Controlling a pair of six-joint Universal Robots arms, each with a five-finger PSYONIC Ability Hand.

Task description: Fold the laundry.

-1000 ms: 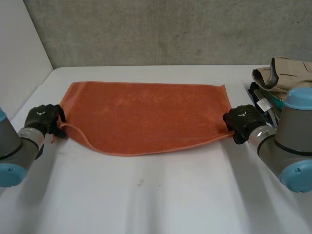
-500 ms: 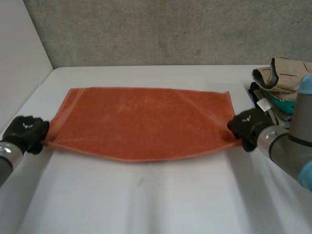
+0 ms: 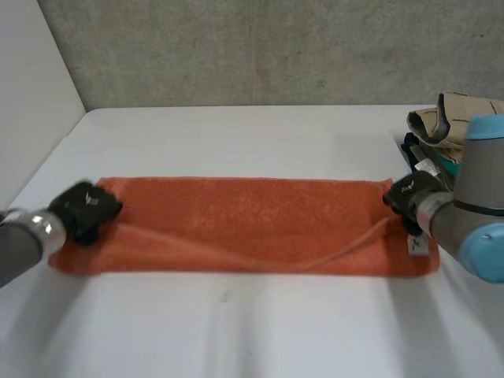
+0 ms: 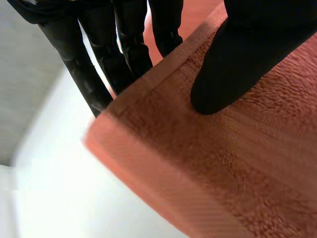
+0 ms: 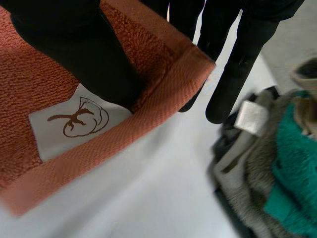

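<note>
An orange towel (image 3: 236,224) lies across the white table (image 3: 236,331) as a long, narrow strip, with a top layer whose loose edge sags toward the near side. My left hand (image 3: 85,211) is shut on its left end. In the left wrist view the thumb (image 4: 237,64) presses on the towel (image 4: 247,168) and the fingers (image 4: 99,64) reach under its hem by the corner. My right hand (image 3: 411,197) is shut on the right end. There the thumb (image 5: 74,49) pins the towel (image 5: 29,89) beside a white label (image 5: 79,121), with the fingers (image 5: 237,59) past the corner.
A pile of other laundry (image 3: 449,126), beige, grey and teal, sits at the table's right edge close behind my right hand; in the right wrist view this pile (image 5: 277,163) lies just beyond the towel's corner. A grey wall stands behind the table.
Both hands lifted the towel's ends and set them down slightly nearer me. The towel went from a wide spread sheet to a narrow doubled strip nearer me. The left hand closed on its corner.
</note>
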